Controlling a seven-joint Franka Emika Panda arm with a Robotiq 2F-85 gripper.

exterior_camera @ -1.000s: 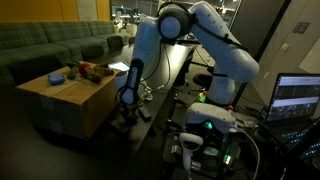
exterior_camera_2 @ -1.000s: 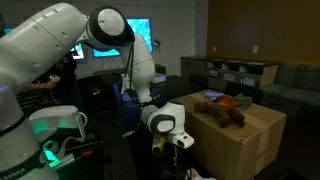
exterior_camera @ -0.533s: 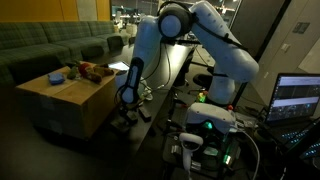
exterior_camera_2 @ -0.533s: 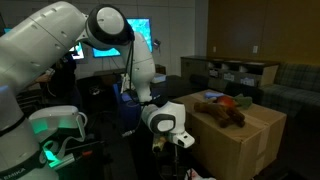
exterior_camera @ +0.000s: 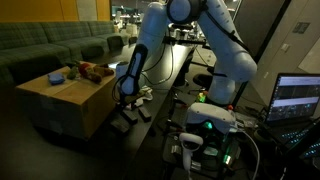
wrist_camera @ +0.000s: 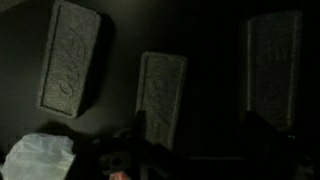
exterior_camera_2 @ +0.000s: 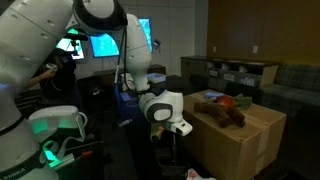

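My gripper (exterior_camera: 127, 108) hangs low beside a cardboard box (exterior_camera: 65, 98), apart from it and close to the tabletop. In the other exterior view, the gripper (exterior_camera_2: 166, 136) is a dark shape under the white wrist, left of the box (exterior_camera_2: 245, 140). A brown plush toy (exterior_camera_2: 222, 111) lies on the box top, also seen as the plush toy (exterior_camera: 94, 71) next to a small blue thing (exterior_camera: 57, 77). The wrist view is very dark. There the gripper (wrist_camera: 195, 130) has its jaws wide apart with nothing between them, above grey speckled blocks (wrist_camera: 160, 95).
A green sofa (exterior_camera: 45, 45) runs behind the box. The robot's base (exterior_camera: 212, 122) glows green beside an open laptop (exterior_camera: 298, 98). Lit monitors (exterior_camera_2: 105, 45) and a low shelf (exterior_camera_2: 235, 72) stand at the back. A pale crumpled thing (wrist_camera: 38, 160) lies on the tabletop.
The jaws have opened wide. The arm's upper links and wrist have since lifted, carrying the gripper a little higher beside the box.
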